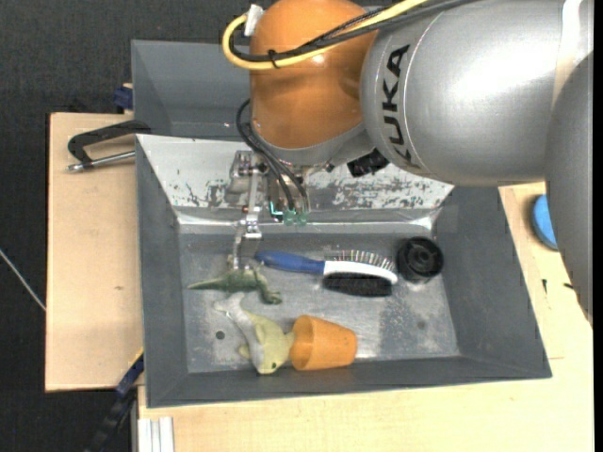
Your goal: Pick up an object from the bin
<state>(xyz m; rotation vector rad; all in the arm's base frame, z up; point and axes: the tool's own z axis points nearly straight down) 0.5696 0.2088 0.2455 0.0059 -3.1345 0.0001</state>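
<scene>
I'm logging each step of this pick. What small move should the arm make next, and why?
Probably ease the gripper straight down a little: it hangs just above the green toy dinosaur at the left, and the blue-handled brush lies close beside it, so sideways drift might catch that.

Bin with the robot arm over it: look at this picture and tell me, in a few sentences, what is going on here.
A KUKA arm reaches into the grey bin from the right. Its hand hangs just over a green toy dinosaur in the bin's left half; whether it touches the toy cannot be told. Nothing is lifted. Right of the dinosaur lie a blue-handled brush and a black round part. An orange cup and a pale lumpy thing lie by the front wall.
</scene>
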